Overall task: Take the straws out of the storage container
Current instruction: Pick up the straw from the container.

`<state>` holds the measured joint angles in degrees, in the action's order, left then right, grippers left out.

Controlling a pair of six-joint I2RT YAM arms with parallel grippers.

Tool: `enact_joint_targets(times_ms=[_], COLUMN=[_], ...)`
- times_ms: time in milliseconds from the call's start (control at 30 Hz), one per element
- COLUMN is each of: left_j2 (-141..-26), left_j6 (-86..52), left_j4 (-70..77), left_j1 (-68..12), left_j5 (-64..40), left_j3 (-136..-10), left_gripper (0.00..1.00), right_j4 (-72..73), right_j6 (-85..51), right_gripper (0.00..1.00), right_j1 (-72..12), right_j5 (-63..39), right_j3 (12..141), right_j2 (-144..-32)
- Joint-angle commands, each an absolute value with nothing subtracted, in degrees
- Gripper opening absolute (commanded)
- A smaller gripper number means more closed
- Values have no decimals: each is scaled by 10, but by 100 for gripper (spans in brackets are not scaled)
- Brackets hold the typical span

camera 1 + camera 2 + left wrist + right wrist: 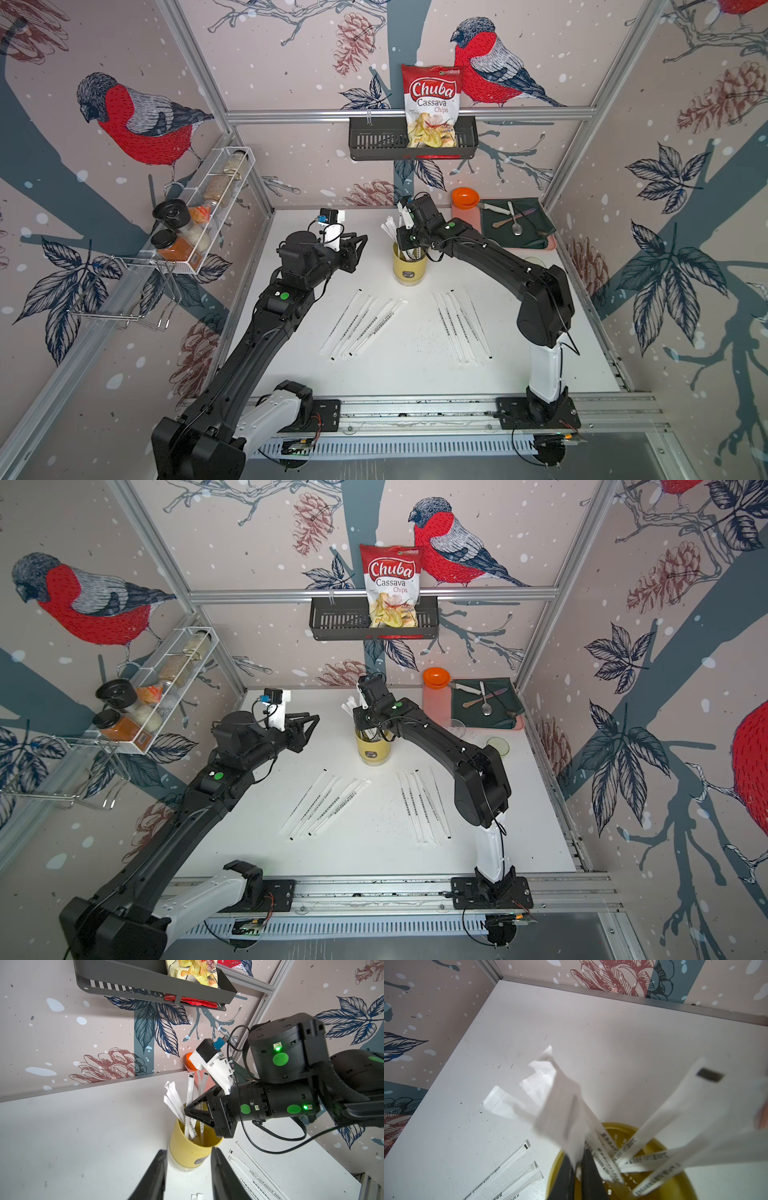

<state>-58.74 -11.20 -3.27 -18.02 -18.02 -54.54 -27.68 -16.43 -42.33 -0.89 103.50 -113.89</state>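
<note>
1. Where the right gripper (188, 1109) reaches over the storage container (409, 266), its jaws pinch one upright straw of the straws (190, 1093); the left gripper (189, 1150) stands parted, empty.
2. Probably light and floppy: grip mid-wrapper.
3. More lie on the table (399, 374).

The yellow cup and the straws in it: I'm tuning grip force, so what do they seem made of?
The storage container looks like opaque plastic with a satin finish: even pale yellow, smooth moulded wall. The straws wear thin white wrappers, probably paper, matte, with creased, crimped ends; the straw material inside is hidden.
</note>
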Motion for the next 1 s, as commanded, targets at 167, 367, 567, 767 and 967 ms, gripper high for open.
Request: enact_joint_targets(times_ms=[167, 367, 567, 767, 967], left_j2=[-582, -581, -578, -574, -580], left_j6=[-120, -120, -123, -123, -133], left_j4=[0, 1, 5, 7, 14], left_j1=[-178, -178, -178, -178, -178], left_j5=[-191, -187, -183, -169, -170], left_j3=[-541, -540, -538, -536, -532], left_gripper=[39, 39, 39, 39, 39], right_j4=[-283, -287, -313, -325, -349], right_j6=[-161, -151, -134, -129, -116], right_gripper=[9, 8, 6, 4, 4], right_j1=[-425, -429, -439, -448, -448], right_j5=[11, 30, 66, 97, 146], right_j3=[1026, 1036, 1068, 1072, 1055], right_j2=[-1115, -1102, -1085, -1038, -944])
